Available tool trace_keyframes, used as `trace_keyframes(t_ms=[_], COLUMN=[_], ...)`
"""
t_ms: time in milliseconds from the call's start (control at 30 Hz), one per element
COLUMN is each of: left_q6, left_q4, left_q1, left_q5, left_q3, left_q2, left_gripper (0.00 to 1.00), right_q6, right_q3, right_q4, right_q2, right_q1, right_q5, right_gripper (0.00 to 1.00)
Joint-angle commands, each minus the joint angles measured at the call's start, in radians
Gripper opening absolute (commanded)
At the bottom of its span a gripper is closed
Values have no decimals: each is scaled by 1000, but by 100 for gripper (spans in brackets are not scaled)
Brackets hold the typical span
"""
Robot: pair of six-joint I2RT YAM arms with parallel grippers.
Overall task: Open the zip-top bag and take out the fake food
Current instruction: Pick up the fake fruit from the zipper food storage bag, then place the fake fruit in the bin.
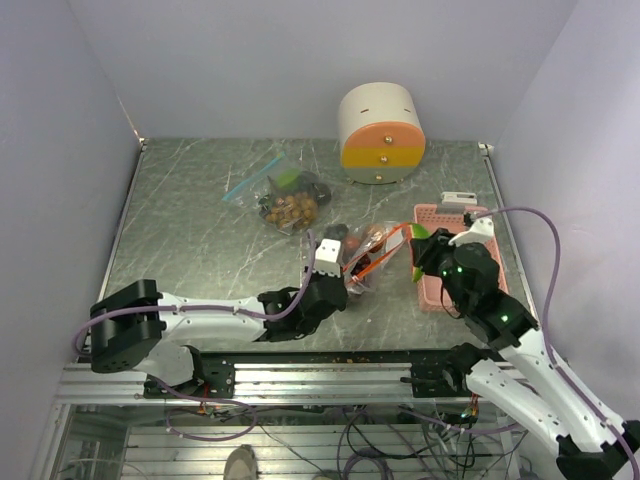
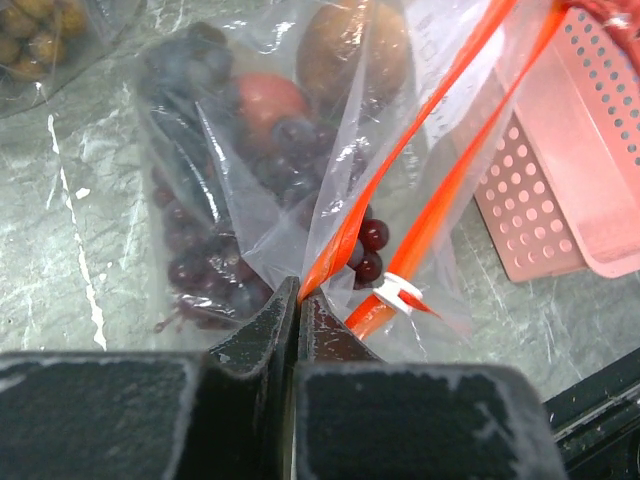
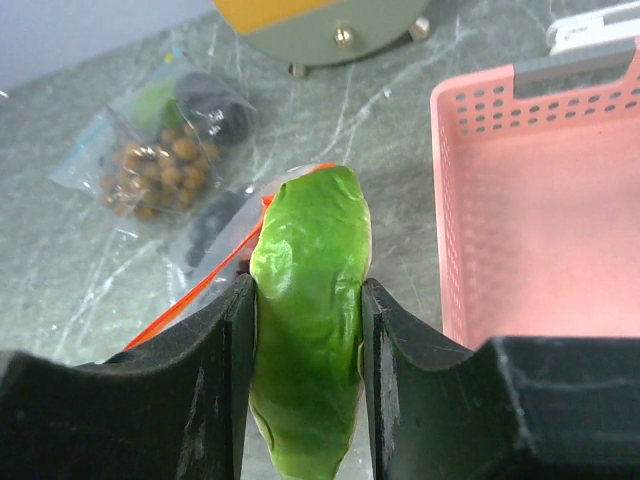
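Left gripper (image 2: 297, 300): my jaws are pressed together on a fold of the clear plastic zip-top bag (image 2: 250, 190), right where its orange seal strip (image 2: 440, 120) comes down to them.
Right gripper (image 3: 308, 300): my jaws stand partway apart and clamp the glossy green plastic toy piece (image 3: 310, 230) by its two sides, up off the table.
Bag in my grip: its mouth is held up off the grey marbled table top (image 1: 200, 250) between my two grippers, its two orange strips parted, with a small white slider (image 2: 398, 293) on the near end.
Inside that bag: a dark purple grape bunch (image 2: 195, 265), a reddish-orange round fruit (image 2: 265, 100), and a tan-brown rounded fruit (image 2: 345, 45).
Pink perforated plastic basket (image 3: 540, 210): just beside the bag, on my right.
Second clear bag with a blue strip (image 1: 262, 180): farther back on the left, well apart; it holds a tan-brown grape bunch (image 1: 292, 211) and some green and dark pieces.
Round cream-and-orange container (image 1: 380, 133): at the back of the table.
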Motion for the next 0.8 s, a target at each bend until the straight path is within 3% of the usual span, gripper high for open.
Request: trace_keyframes(t_ms=[0, 200, 367, 533, 767], left_q6=[4, 20, 37, 24, -48], left_q4=[-107, -139, -172, -169, -123], left_q1=[20, 71, 121, 128, 128], left_q5=[-15, 41, 96, 113, 112], left_q3=[69, 166, 240, 230, 94], left_q2=[43, 95, 128, 119, 49], left_gripper=[10, 10, 11, 10, 9], right_q6=[-25, -44, -53, -59, -46], right_q3=[27, 60, 70, 81, 20], right_q4=[37, 59, 70, 63, 169], right_q2=[-60, -16, -29, 25, 167], right_q1=[-27, -27, -27, -27, -39], right_q5=[82, -112, -112, 64, 362], right_gripper=[2, 3, 3, 3, 3])
